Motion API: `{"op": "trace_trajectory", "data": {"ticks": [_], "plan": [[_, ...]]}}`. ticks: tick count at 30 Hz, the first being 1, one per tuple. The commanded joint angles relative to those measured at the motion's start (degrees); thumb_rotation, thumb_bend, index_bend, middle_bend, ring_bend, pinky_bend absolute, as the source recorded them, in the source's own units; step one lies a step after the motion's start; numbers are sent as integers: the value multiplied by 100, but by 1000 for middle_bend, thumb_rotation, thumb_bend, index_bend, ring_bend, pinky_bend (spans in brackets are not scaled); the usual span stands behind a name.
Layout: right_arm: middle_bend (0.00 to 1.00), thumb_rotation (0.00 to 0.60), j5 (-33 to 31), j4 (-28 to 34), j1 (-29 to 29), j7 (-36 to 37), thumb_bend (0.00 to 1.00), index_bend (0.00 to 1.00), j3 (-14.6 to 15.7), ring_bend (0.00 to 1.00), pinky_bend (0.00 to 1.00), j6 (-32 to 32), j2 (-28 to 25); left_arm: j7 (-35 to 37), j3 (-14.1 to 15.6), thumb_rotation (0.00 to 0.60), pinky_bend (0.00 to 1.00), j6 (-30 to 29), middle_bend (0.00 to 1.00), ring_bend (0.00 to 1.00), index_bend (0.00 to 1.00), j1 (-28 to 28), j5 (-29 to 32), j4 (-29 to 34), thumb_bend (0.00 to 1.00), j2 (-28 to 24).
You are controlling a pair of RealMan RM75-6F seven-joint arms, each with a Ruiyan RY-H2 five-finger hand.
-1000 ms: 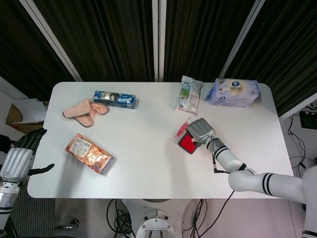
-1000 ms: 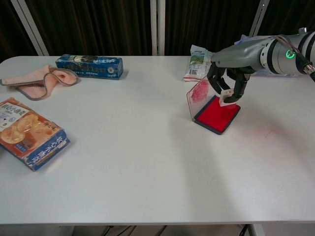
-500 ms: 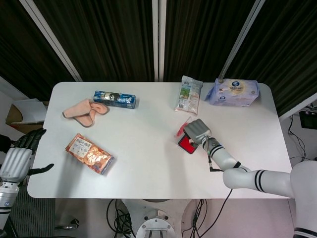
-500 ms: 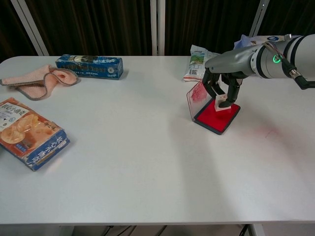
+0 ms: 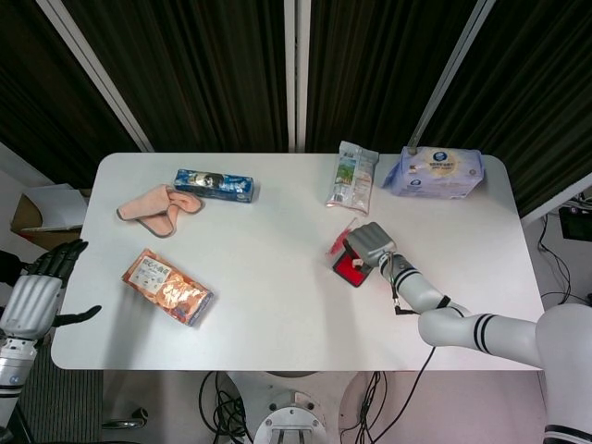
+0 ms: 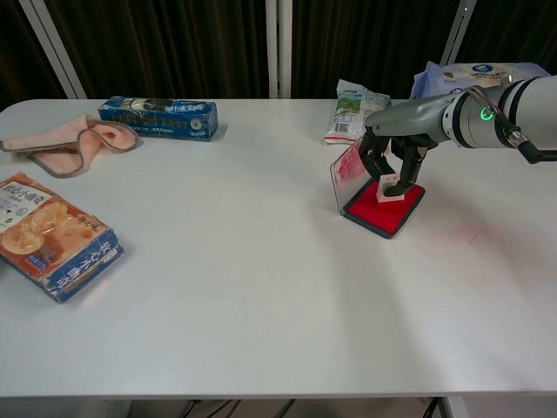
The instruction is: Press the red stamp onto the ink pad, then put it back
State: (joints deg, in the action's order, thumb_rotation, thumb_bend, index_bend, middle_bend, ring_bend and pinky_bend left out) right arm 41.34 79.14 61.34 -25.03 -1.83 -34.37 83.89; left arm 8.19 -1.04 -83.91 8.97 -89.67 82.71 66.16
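Head view: high overhead, whole bench (image 5: 277, 305). Chest view: low, near front edge, facing curtains. Both share benchtop.

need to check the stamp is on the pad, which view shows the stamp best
The chest view. There the stamp shows between the right hand's fingers, its base down on the red ink pad. In the head view the hand covers the stamp; only part of the pad shows.
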Motion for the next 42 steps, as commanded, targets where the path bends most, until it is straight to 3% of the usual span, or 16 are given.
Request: {"op": "trace_trajectory", "data": {"ticks": [1,20,34,42], "plan": [[675,600,19,-105,17,59,303,767,25,801,900,57,56,-5,-3,531,178,13,66,77,43,7,7,-1,19,8],[678,600,173,-570,67,426,318,770,64,802,899,312,253,-15,-23,532,178,110,66,77,43,48,77,-24,19,6],[680,600,713,760,-229,793,318,774,-158,801,900,-296,-744,-212,-14,534,178,-15,66,78,43,25,-26,229,19,-86],[679,600,1002,1468,-653,1198,318,775,79,801,899,-213,-1514,-336,18,535,178,-39,66,78,43,9,-73,351,18,-84]]}}
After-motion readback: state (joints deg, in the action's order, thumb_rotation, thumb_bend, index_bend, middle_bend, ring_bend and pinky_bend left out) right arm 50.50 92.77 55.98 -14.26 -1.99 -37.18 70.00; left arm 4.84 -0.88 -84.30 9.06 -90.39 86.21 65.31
